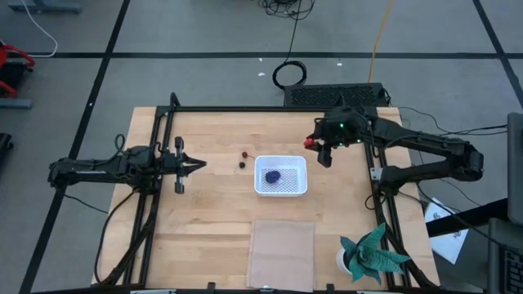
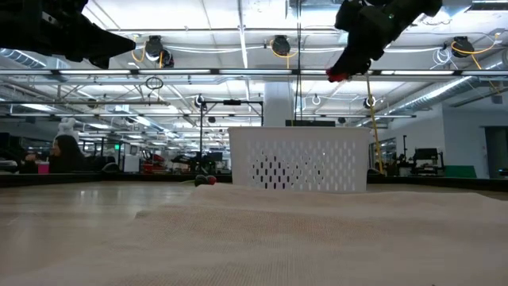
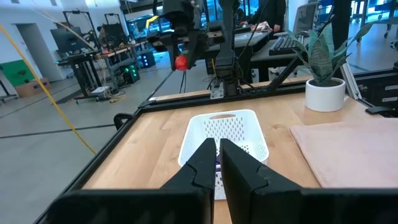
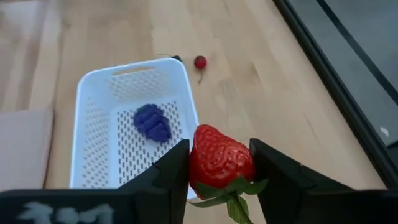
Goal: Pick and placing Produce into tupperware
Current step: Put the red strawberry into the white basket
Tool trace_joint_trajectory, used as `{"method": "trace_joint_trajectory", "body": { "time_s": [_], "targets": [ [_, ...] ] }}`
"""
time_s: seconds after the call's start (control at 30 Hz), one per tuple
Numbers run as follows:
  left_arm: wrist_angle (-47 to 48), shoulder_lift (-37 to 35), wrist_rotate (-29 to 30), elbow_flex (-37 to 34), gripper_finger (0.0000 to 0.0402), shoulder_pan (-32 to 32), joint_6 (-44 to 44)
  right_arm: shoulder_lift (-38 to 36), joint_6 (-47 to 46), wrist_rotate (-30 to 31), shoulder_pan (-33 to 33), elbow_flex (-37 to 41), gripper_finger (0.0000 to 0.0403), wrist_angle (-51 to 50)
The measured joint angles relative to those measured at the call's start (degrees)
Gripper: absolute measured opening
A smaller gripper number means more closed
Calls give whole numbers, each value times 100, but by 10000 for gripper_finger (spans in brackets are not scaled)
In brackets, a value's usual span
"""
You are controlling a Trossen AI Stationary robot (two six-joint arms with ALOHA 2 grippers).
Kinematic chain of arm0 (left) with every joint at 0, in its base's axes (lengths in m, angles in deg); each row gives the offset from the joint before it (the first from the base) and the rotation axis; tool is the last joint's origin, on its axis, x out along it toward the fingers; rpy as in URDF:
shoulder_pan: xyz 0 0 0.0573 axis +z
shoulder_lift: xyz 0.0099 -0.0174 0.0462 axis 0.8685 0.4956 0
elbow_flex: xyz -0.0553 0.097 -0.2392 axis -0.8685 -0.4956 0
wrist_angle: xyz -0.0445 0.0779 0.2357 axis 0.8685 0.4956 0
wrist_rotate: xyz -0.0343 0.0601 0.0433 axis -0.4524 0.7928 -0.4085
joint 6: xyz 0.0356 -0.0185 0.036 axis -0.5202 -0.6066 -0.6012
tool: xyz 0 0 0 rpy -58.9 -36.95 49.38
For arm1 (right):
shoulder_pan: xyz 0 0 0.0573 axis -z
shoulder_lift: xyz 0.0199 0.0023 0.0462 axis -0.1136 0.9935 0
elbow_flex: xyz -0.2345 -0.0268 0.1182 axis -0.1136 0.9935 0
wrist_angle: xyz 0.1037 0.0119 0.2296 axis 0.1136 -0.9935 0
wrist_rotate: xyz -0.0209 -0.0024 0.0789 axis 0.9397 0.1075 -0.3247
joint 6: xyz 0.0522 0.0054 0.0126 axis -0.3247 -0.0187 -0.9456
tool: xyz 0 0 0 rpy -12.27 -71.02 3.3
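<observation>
So the right gripper (image 4: pixel 219 168) is up in the air off the table, just beside the far right corner of the white tupperware (image 1: pixel 280 190), with its fingers clamped on either side of the red strawberry (image 4: pixel 221 160), leafy stem pointing down. Its arm reaches in from the right edge, bent at the elbow. The purple-blue bunch (image 1: pixel 273 175) sits inside the tupperware already. The two small berries (image 1: pixel 243 158) lie on the wood just left of the tupperware. The left gripper (image 1: pixel 193 164) hangs over the left side of the table, fingers pinched together on nothing, arm stretched out flat and pointing toward the tupperware.
</observation>
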Motion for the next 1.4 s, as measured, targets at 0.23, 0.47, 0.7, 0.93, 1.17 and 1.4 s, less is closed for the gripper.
{"method": "trace_joint_trajectory", "body": {
  "time_s": [0.23,0.47,0.7,0.93,1.17,1.4],
  "targets": [
    [-2,1,0,0,26,0,-24,481,76,-447,-136,-117,137,687],
    [8,0,0,0,26,0,-28,1325,196,-601,-136,-725,136,602],
    [50,-2,0,0,26,0,-26,1976,486,-605,-145,-1460,135,22],
    [52,-1,0,0,26,0,-26,2387,647,-605,-154,-1742,138,-678],
    [48,1,0,0,26,0,-26,2664,903,-576,-280,-1742,136,-1053],
    [56,0,0,0,26,0,-26,2957,1132,-574,-579,-1744,136,-1050]
  ]
}}
